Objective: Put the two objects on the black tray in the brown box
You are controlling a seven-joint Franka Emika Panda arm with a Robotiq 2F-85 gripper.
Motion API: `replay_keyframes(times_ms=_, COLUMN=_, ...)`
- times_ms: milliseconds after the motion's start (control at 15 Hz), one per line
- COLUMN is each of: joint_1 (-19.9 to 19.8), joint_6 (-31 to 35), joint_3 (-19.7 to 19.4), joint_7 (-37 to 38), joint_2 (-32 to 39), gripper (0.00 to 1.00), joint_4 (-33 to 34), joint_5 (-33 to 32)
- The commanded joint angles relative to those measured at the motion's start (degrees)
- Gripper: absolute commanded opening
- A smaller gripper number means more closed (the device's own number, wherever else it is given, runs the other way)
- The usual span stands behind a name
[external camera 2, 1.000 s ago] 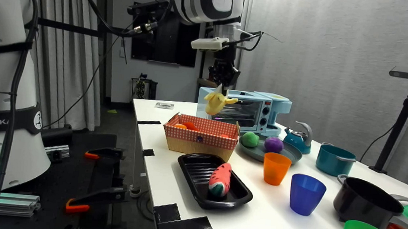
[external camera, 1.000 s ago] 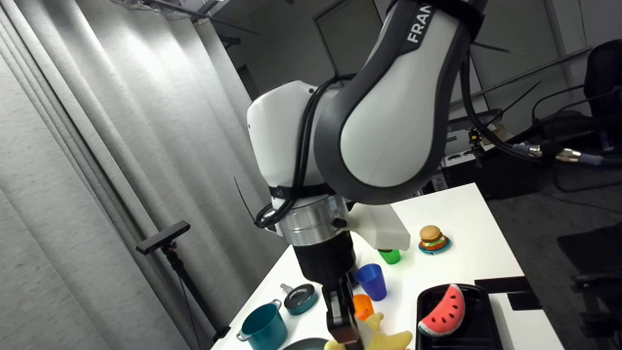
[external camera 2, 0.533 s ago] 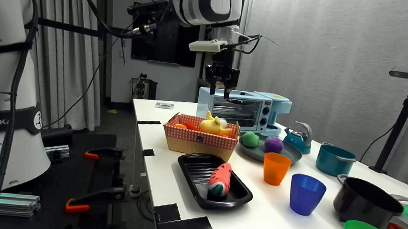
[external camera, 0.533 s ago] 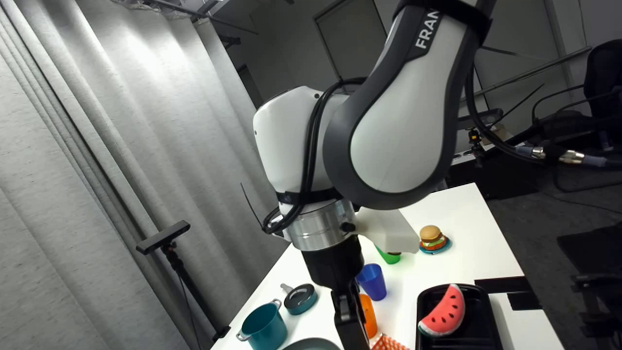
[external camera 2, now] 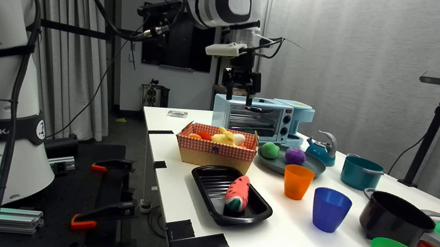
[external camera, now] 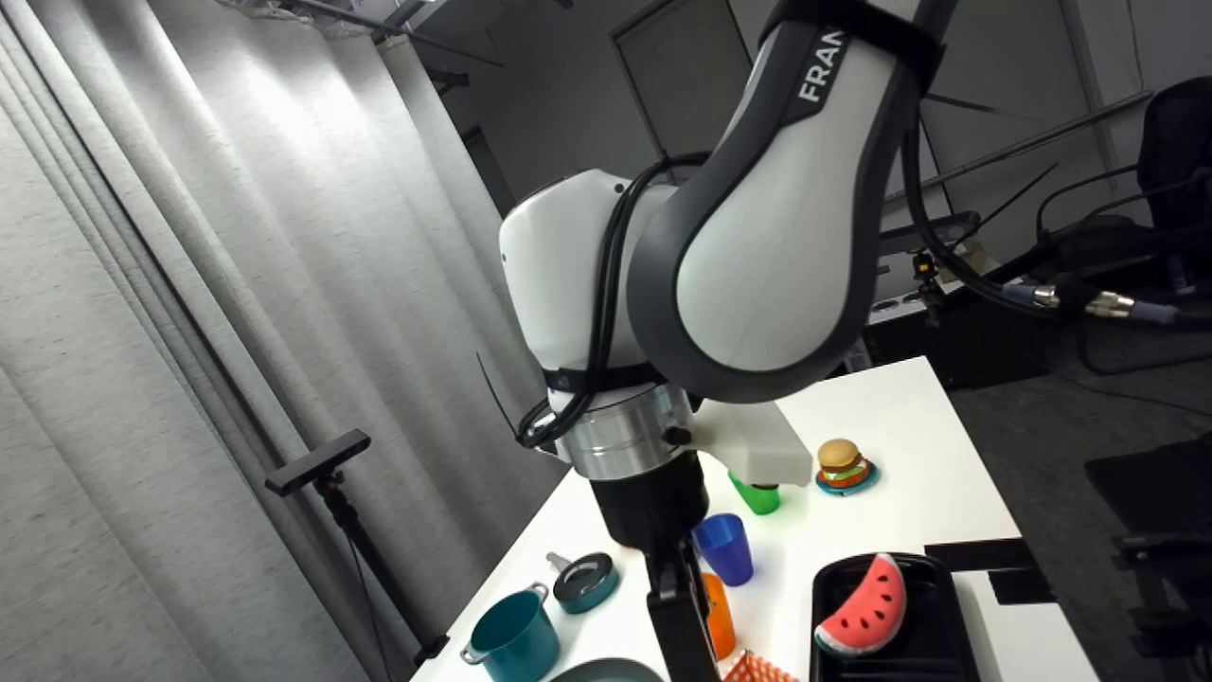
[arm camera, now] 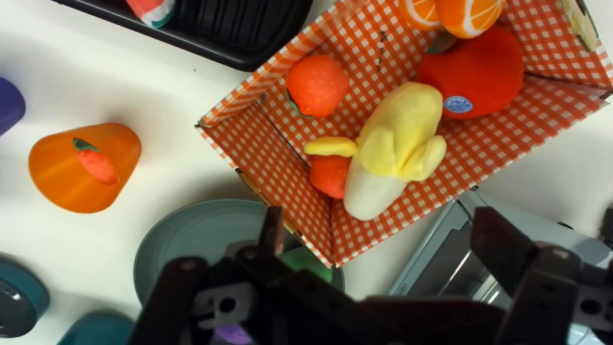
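The jaws of the gripper (external camera 2: 239, 100) are wide apart. The fingertips (arm camera: 498, 244) point down and are higher than the rim of the box (external camera 2: 208, 156). In the wrist view, one corner of the box shows between them.

The banana (arm camera: 392, 139) lies in the box, well below the fingertips. Its long way runs on a slant in the wrist view, from top right to bottom left. The white end points to the bottom left, near that corner. The yellow end points to the top right, next to a big red fruit (arm camera: 471, 72). One bit of peel sticks out to the left, over part of a little orange toy (arm camera: 329, 175).

The watermelon (external camera: 866, 606) lies on the tray (external camera 2: 212, 179), just beside the box. It is bent like a moon. In an exterior view its long way slants too, with the red tip up to the right and the green end down to the left.

In an exterior view the arm (external camera: 757, 256) comes in from the top right and makes a sharp bend. Its last part drops down to the gripper, and the bottom edge cuts off the fingertips. In an exterior view the gripper hangs almost straight down, with the blue oven (external camera 2: 258, 121) showing behind its tips.
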Motion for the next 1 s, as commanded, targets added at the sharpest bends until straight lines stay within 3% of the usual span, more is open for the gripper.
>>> replay_keyframes(times_ms=0, joint_1=-0.92, joint_6=-1.03, joint_3=-0.94, joint_7=-1.49, joint_2=-1.90, gripper=1.00, joint_4=-1.30, joint_5=1.99)
replay_keyframes(times_ms=933, joint_1=-5.72, joint_6=0.10, joint_3=-6.41, joint_7=-1.46, joint_2=-4.43, gripper=1.00, joint_4=-8.36, joint_5=4.16)
